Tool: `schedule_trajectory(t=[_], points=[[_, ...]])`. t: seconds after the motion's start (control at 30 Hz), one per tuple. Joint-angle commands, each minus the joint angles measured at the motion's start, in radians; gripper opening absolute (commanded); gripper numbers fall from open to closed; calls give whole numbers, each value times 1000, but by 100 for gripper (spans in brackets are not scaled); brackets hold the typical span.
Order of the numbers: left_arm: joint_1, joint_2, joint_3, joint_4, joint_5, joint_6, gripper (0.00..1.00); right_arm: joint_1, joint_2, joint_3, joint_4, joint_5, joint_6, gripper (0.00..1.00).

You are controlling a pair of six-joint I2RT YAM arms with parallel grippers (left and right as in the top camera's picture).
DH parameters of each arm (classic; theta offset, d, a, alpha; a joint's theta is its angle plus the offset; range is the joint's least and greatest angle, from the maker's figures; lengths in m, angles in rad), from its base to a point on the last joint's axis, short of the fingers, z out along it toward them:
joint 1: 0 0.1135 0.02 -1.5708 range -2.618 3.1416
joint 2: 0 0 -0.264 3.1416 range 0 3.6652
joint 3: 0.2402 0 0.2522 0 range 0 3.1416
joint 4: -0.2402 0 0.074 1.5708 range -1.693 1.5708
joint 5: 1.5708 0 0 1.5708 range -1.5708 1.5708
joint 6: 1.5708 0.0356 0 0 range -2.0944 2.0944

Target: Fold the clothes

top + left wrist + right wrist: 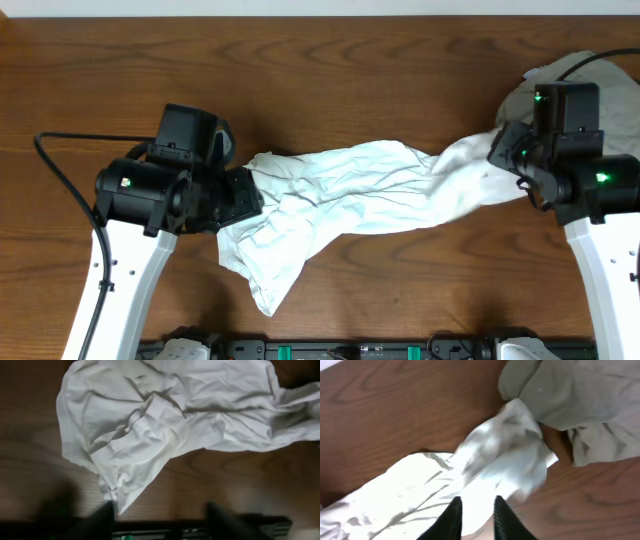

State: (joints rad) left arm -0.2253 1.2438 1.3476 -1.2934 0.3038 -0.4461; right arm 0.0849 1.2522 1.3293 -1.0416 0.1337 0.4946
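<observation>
A crumpled white garment [350,190] lies stretched across the middle of the wooden table, with a flap hanging toward the front edge. My left gripper [243,195] sits at its left end. In the left wrist view the fingers [160,512] are spread wide and empty, and the garment [165,420] lies beyond them, one corner beside the left finger. My right gripper [503,152] is at the garment's right end. In the right wrist view its fingers [476,505] are nearly together and empty, with white cloth [420,485] beyond them.
A grey garment [520,95] lies bunched at the far right, touching the white one's end; it also shows in the right wrist view [580,400]. A black rail [350,350] runs along the table's front edge.
</observation>
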Motion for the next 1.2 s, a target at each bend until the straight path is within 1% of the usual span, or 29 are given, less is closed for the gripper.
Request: schedule_trajectory(t=[0.0,0.03,0.07,0.13,0.2,0.23,0.33,0.43,0.5,0.6,0.7,0.8,0.9,1.07,1.17], points=[[4,-4,-7,-4,-32,1,85,-15,0,17,-9,11,-27,35],[4,-4,-7,-4,-33,3,94,-14,0,17,-13,11,-29,43],[4,-3,-7,-4,-33,7,98,-14,0,17,-18,7,-29,47],[4,-3,-7,-4,-32,22,98,-14,0,17,-34,-9,-30,57],[4,-4,-7,-19,-32,31,98,-14,0,17,-60,-18,-32,73],[4,-4,-7,-31,-31,31,98,-14,0,17,-74,-18,-32,78],[4,-4,-7,-94,-16,31,98,-16,0,17,-129,-10,-40,99],[-11,-7,-11,-162,2,35,98,-26,0,17,-152,-5,-40,99],[-31,-25,-31,-176,2,32,98,-40,1,17,-152,-5,-40,99],[-61,-95,-97,-161,2,-37,98,-74,1,17,-151,-6,-40,99],[-69,-202,-189,-115,2,-133,98,-105,1,17,-151,-7,-40,99],[-69,-309,-282,-61,2,-198,98,-119,1,17,-151,-7,-41,99],[-69,-381,-369,-29,10,-288,98,-119,1,17,-148,-11,-41,99],[-69,-417,-554,92,174,-361,98,-119,1,17,-138,-37,-40,99],[-69,-413,-664,160,217,-380,98,-119,1,17,-137,-45,-40,99]])
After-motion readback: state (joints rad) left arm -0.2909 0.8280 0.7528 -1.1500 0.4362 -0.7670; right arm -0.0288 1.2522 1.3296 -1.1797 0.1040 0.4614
